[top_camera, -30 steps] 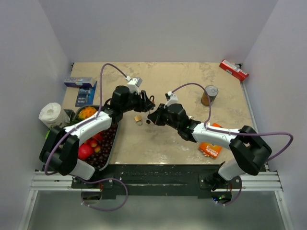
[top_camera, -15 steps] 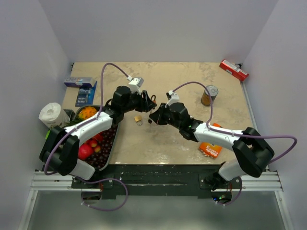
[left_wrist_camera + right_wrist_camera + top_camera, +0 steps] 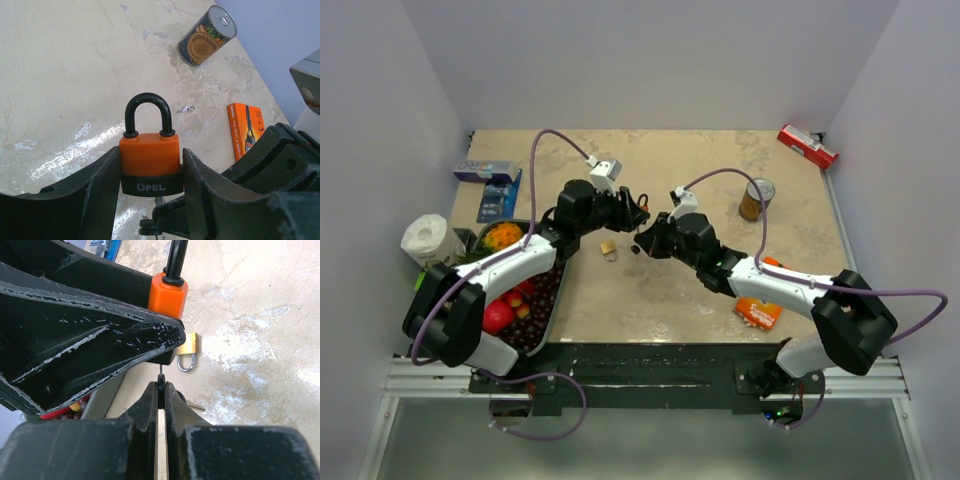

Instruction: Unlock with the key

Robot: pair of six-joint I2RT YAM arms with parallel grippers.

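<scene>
The key point(image 3: 160, 381) is pinched in the tightly closed right jaws, blade aimed at the underside of the padlock point(image 3: 150, 152), which is clamped between the half-open left jaws above the desk point(image 3: 60, 75). If the blade is misaligned with the keyhole, it could be jammed or twisted loose.

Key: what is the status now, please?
Left claw shut on orange padlock, held up. Right claw shut on key, blade at padlock's underside; insertion unclear. Nothing in between.
</scene>
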